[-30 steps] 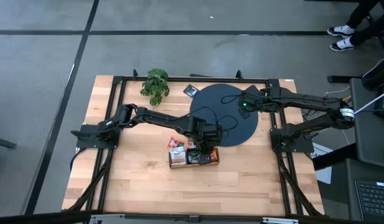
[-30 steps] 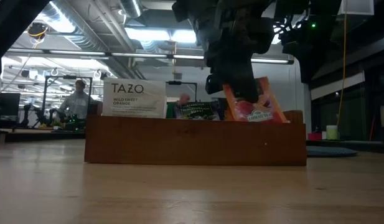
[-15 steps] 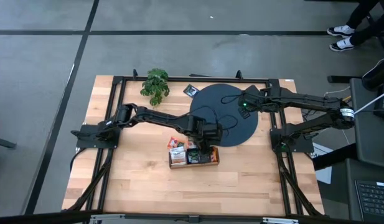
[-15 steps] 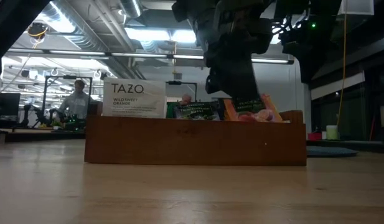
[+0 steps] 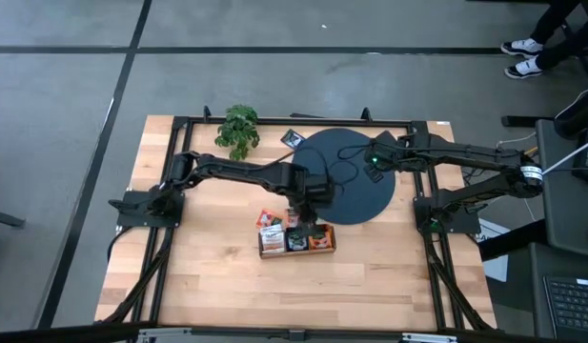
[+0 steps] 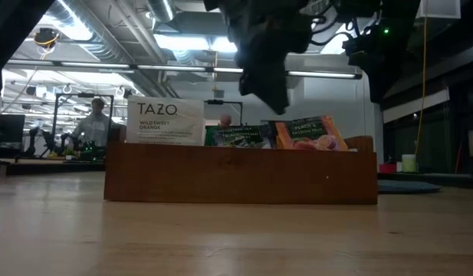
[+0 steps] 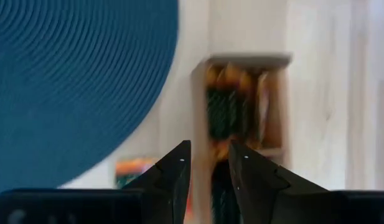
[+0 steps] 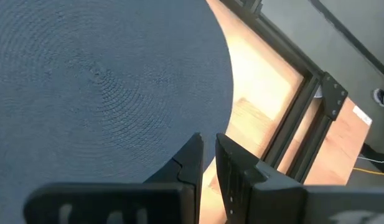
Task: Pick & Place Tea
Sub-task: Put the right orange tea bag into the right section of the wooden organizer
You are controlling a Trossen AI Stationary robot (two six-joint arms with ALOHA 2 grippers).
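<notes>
Left pincer (image 7: 207, 163) above tea box (image 5: 296, 240) — slightly apart, empty; low view shows packets (image 6: 307, 133) upright.

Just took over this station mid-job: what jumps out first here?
The left gripper hangs empty just above the wooden tea box, jaws slightly parted. Packets stand in that box near the table's centre, an orange-red packet among them. Beside it lies the black disc, with the right gripper over its far edge.

**Four cameras, one shared wooden box**

The high view looked straight down over the whole table (image 5: 217, 276). The low view sat at tabletop level, close to the wooden box (image 6: 240, 173). Both wrist views faced past their jaws; the left one shared that box, ahead.
</notes>
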